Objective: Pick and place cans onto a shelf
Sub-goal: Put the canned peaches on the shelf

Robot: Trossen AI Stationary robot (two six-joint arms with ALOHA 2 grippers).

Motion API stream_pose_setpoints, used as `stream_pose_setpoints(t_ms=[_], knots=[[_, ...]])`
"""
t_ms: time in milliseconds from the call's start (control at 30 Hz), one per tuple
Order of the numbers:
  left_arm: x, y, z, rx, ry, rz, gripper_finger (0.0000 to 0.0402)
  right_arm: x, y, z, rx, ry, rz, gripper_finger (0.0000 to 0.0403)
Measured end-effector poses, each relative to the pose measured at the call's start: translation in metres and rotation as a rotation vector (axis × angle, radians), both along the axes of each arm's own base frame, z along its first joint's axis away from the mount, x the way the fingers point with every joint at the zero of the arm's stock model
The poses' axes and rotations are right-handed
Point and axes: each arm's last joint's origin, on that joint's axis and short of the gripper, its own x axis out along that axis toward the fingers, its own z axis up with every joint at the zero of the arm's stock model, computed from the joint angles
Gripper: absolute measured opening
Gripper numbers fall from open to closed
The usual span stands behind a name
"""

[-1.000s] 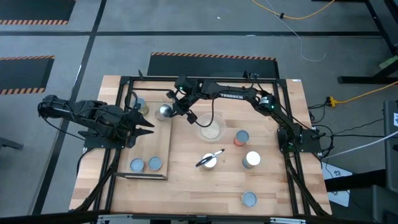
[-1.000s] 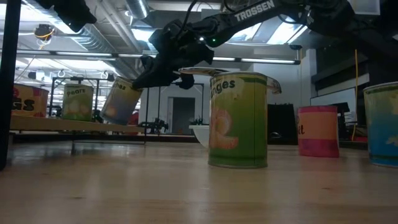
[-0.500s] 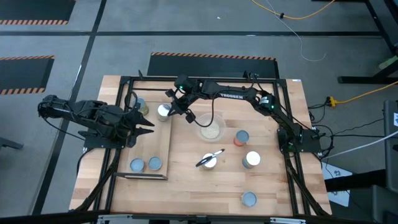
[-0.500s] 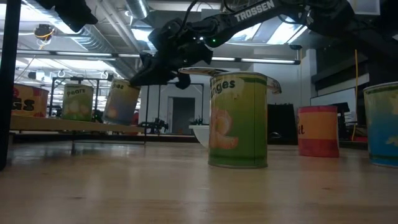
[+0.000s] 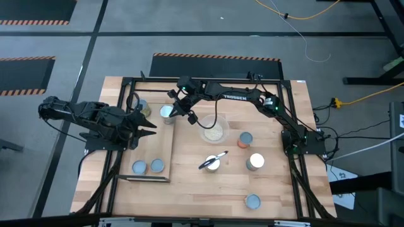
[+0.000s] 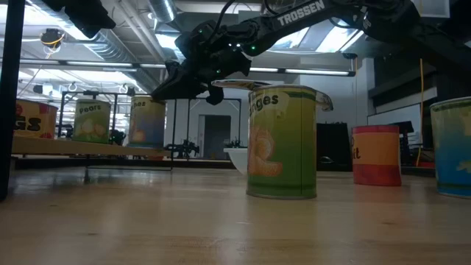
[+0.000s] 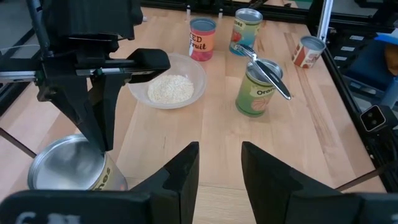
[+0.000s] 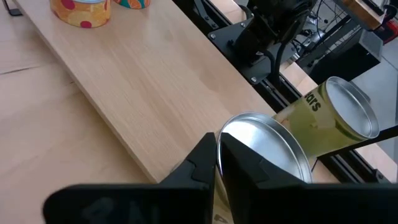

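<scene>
Silver-top can (image 5: 166, 111) upright on shelf (image 5: 151, 148) far edge (3 others there)

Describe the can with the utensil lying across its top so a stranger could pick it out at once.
Start at the clear bowl of pale grains in the middle of the table. Just toward the near edge stands a green can labelled with oranges. Alone among the cans, it has a thin silver-and-black utensil across its top.

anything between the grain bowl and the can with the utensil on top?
No. In the left wrist view, bare tabletop separates the bowl from that can; the high view agrees.
</scene>
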Motion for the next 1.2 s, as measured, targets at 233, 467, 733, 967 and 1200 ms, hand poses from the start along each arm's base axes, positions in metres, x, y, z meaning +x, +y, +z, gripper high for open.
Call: stream_pose_setpoints(t_ms=[233,467,733,967,1200], knots=[[0.0,0.001,0.0,0.01,-0.002,0.019,0.0113,0.002,0.001,0.002,-0.009,-0.032,0.004,0.0029],[0.0,0.001,0.0,0.011,-0.002,0.02,0.0113,0.004,0.004,0.005,-0.016,-0.056,0.01,0.0029],[0.002,0.0,0.001,0.031,-0.013,0.011,0.0113,-0.011,0.009,0.053,-0.033,-0.06,-0.009,0.0029],[0.015,0.002,0.005,0.258,-0.055,0.05,0.0113,-0.047,0.016,0.103,-0.072,0.077,-0.092,0.0029],[0.037,0.008,0.007,0.384,-0.044,0.069,0.0113,-0.09,0.027,0.136,-0.003,0.262,-0.152,0.0029]])
